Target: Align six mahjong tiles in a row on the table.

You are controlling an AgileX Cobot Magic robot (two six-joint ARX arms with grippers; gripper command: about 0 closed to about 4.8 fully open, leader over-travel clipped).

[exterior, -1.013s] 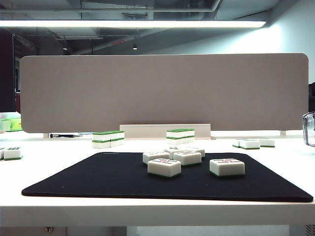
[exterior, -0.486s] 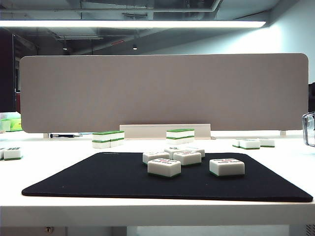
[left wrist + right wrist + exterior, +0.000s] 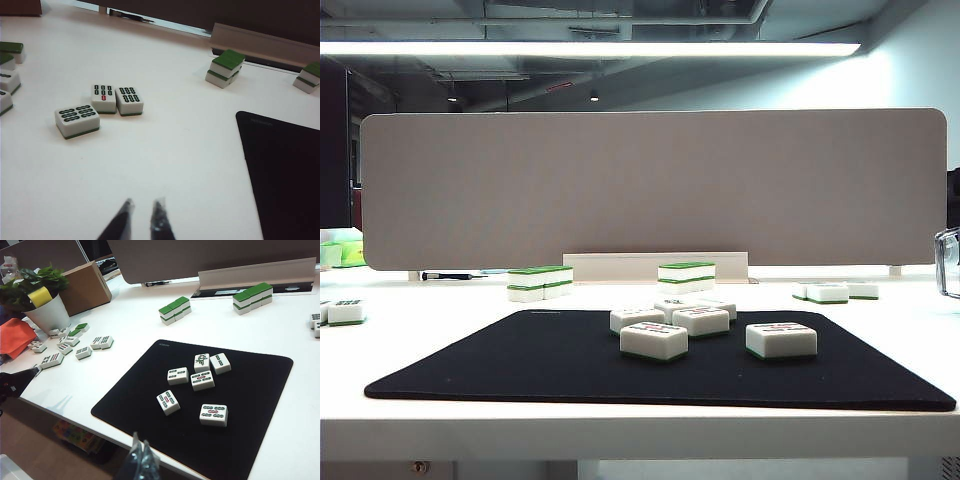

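Six mahjong tiles (image 3: 197, 384): we count six loose on the black mat (image 3: 125, 405), centre of the right wrist picture; four clustered, touching or nearly so, two apart toward the lower edge; turned at differing angles; no row formed

Progress: we judge nothing aligned yet; all six are left to gather and square up

Table (image 3: 620, 425): white desktop carrying the mat; in the exterior picture the tiles (image 3: 670, 325) sit centre to centre-right, over both the mat's far and near halves

Left gripper (image 3: 142, 220): bottom centre of the left wrist picture, over bare table left of the mat; tips drawn nearly together, nothing between them

Right gripper (image 3: 141, 452): bottom centre of the right wrist picture, above the mat's near edge, well apart from the tiles; fingertips together, holding nothing

Edges: the mat's near border lies close to the table's front edge; its right side has tiles near but not at the border

Open room: a broad bare stretch of mat lies left of and in front of the tiles

Other items: green-topped stacks (image 3: 175, 309) beyond the mat's far edge; spare tiles (image 3: 102, 102) on the table to its left; neither crowds the work
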